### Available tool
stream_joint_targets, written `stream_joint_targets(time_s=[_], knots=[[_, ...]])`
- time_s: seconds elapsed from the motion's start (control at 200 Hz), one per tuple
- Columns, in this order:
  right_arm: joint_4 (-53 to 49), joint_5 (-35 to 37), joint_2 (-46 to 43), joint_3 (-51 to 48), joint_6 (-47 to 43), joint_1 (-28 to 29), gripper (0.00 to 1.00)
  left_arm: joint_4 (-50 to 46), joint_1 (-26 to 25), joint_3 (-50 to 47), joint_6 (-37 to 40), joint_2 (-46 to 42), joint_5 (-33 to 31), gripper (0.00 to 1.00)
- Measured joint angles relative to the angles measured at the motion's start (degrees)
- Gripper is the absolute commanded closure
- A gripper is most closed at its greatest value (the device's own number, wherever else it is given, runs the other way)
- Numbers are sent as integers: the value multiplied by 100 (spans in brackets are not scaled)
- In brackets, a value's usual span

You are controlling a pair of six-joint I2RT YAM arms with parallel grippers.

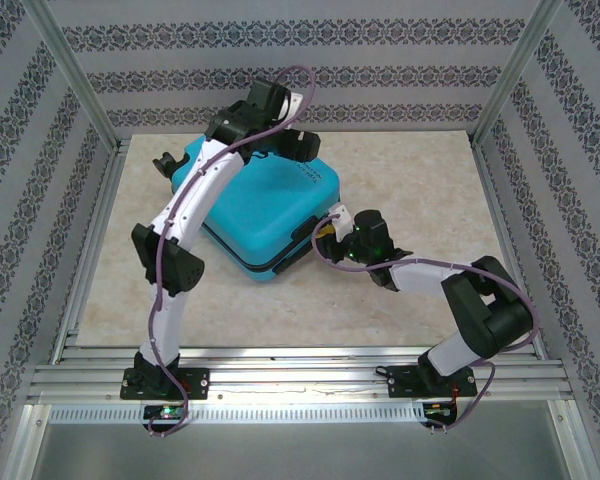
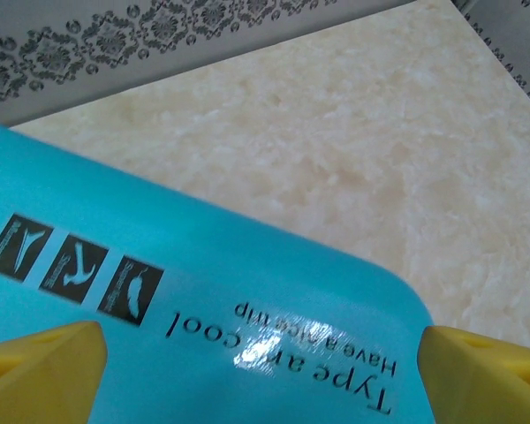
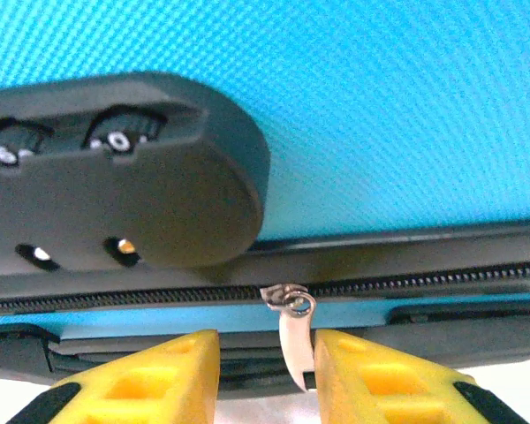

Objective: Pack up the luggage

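Left jaws stand wide over the closed luggage [image 1: 280, 225], which the top view shows lying flat mid-tabletop [image 1: 430, 190] with free room to its right and front. Left wrist view: the shell corner ends on bare tabletop. Right wrist view: right jaws are narrow, straddling the zipper pull [image 3: 293, 340] without clamping it; I judge only zipping remains.

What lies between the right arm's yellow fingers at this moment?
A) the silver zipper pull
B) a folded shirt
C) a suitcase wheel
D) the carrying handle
A: in the right wrist view the silver zipper pull hangs from the closed zipper of the blue suitcase, in the gap between the two yellow right fingers.
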Motion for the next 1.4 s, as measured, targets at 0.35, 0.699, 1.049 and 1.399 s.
stream_joint_targets(time_s=[0.35,0.699,1.049,1.399], knots=[[48,-258,214,111,-42,-63,97,-92,-267,588,-20,704,-426,13],[96,-632,219,92,223,-345,100,415,-584,-717,-72,350,-1069,21],[337,-807,273,13,811,-734,100,1355,-601,-2061,-74,-345,-1158,25],[52,-260,485,413,1340,-1003,100,1665,-605,-2531,-72,-608,-1174,27]])
